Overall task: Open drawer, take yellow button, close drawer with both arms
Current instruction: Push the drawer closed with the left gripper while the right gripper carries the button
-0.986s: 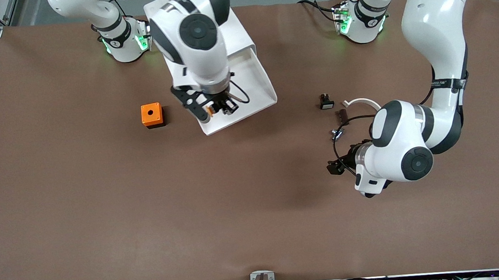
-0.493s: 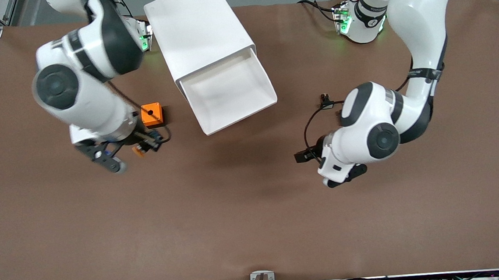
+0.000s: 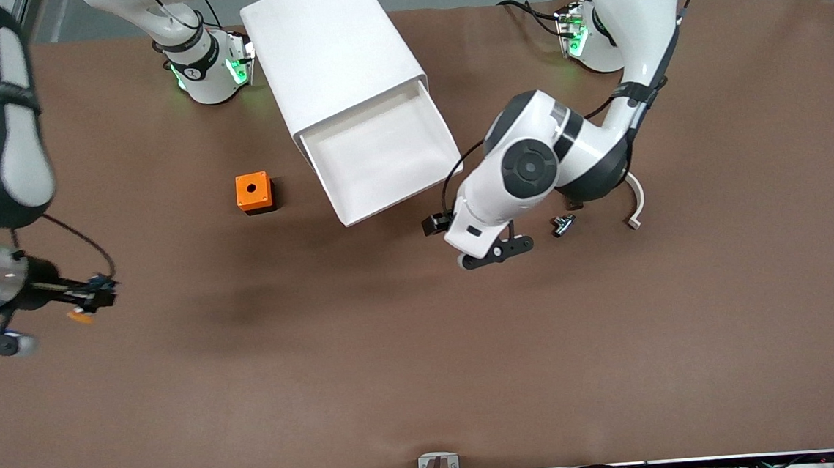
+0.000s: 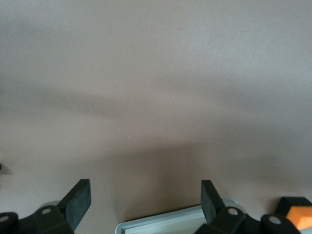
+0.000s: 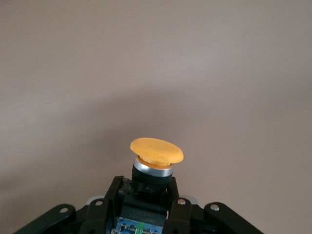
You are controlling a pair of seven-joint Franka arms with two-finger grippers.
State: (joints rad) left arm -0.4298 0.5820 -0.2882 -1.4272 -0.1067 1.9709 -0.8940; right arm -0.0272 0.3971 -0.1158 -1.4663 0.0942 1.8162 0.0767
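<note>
The drawer (image 3: 382, 156), the top one of the white cabinet (image 3: 331, 49), stands pulled out and looks empty. My right gripper (image 3: 95, 295) is shut on the button (image 3: 79, 315) and holds it above bare table at the right arm's end, away from the cabinet. In the right wrist view the button's (image 5: 156, 153) orange cap sticks out past the gripper (image 5: 146, 195), its black body between the fingers. My left gripper (image 3: 477, 248) is open and empty, beside the drawer's front corner. In the left wrist view the gripper (image 4: 145, 204) shows the drawer's rim (image 4: 170, 224) between its fingers.
An orange cube with a hole (image 3: 253, 192) sits beside the drawer toward the right arm's end. A small metal part (image 3: 563, 224) and a curved white piece (image 3: 635, 208) lie by the left arm's elbow. The brown table is bare nearer the front camera.
My right gripper has carried the button from over the open drawer, past the orange cube, to the right arm's end of the table. My left gripper has moved across to the drawer's front corner.
</note>
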